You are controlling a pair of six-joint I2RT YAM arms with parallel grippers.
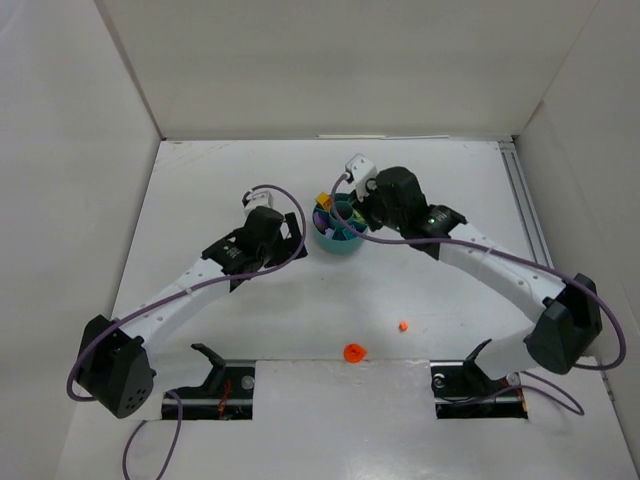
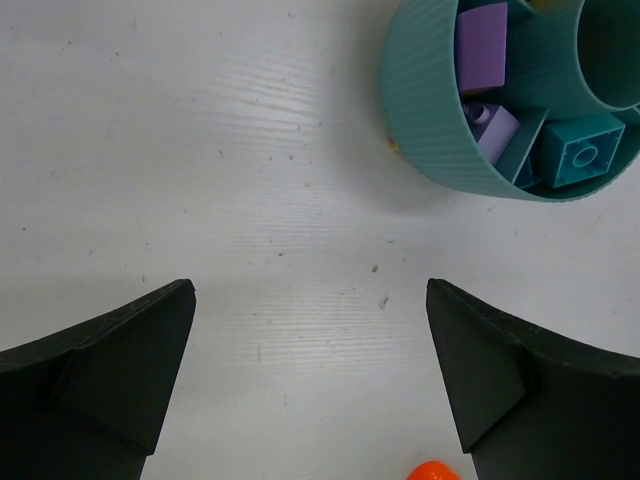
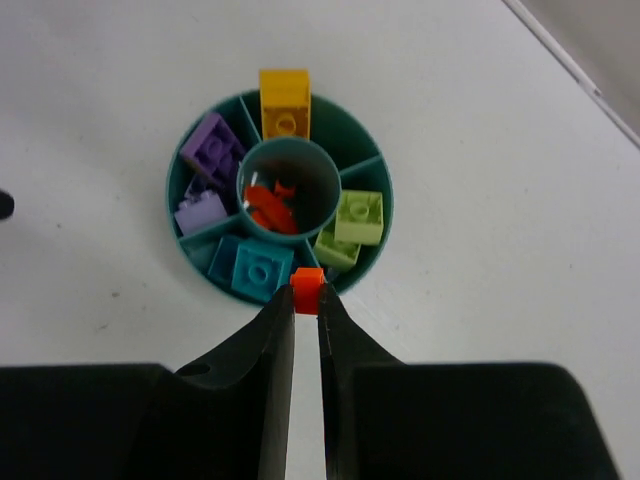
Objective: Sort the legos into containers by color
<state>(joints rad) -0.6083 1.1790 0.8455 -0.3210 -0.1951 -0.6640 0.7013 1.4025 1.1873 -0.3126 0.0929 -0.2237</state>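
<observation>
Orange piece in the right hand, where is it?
Right wrist view: the orange piece is pinched in the right hand, at the teal dish's near rim, beside the turquoise brick.

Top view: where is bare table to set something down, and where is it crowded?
Bare: far strip between teal dish and back wall; the middle between left arm and right arm, down to the orange pieces. Crowded: beside the dish.

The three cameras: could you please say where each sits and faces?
Top external: above and behind the left arm and right arm, looking down on the table.
Left wrist: faces down at table beside the dish; open left gripper shows.
Right wrist: faces down over the dish; right gripper shut on an orange piece.
Wrist views share the dish.
</observation>
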